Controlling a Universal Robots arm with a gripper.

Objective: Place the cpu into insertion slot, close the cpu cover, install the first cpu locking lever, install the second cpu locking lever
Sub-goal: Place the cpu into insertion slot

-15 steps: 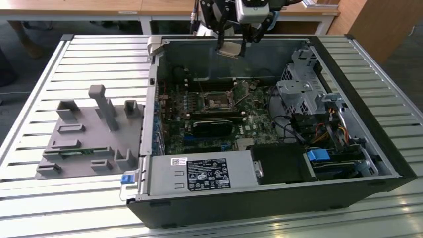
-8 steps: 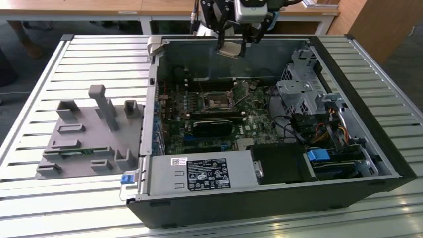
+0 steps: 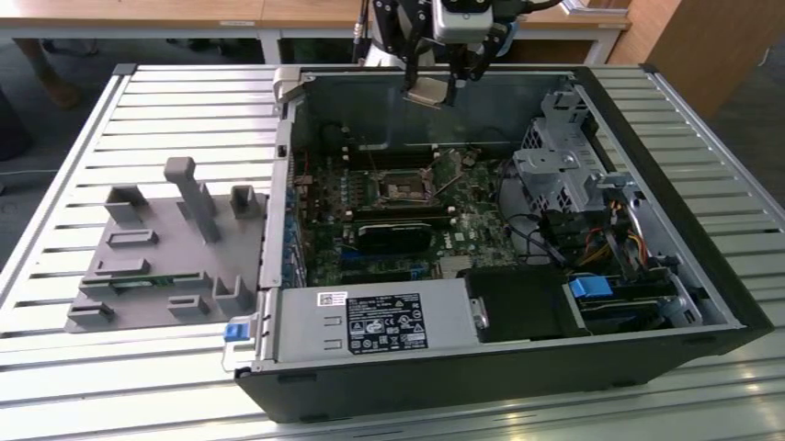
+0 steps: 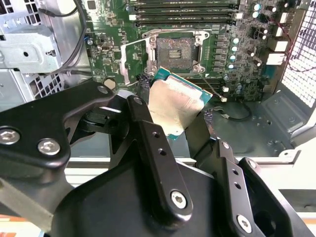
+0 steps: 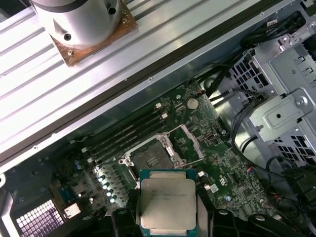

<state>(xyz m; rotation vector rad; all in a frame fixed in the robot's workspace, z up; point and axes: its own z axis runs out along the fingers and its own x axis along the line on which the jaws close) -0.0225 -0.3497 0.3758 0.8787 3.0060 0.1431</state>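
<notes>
Open case [image 3: 491, 372] lies on its side on the slatted tabletop [image 3: 184, 101]. Inside it are the green board [image 3: 368, 248], a grey power supply [image 3: 368, 323] at the near wall, and a metal drive cage [image 3: 558, 175] with cables at the exterior view's right. A grey fixture tray [image 3: 160, 248] sits on the tabletop at the exterior view's left, just beside the case.

The slot [image 4: 175, 51] sits mid-board with its contacts bare in both wrist views. The cover [image 4: 123, 61] is swung up beside it, clear of the socket.

The arm [image 3: 405, 18] reaches down over the far end of the case, wrist pointing down. The jaws are closed on the cpu [image 4: 175, 103], gripping it by two opposite edges. The cpu hangs tilted, metal face showing, above the board and well apart from the slot.
</notes>
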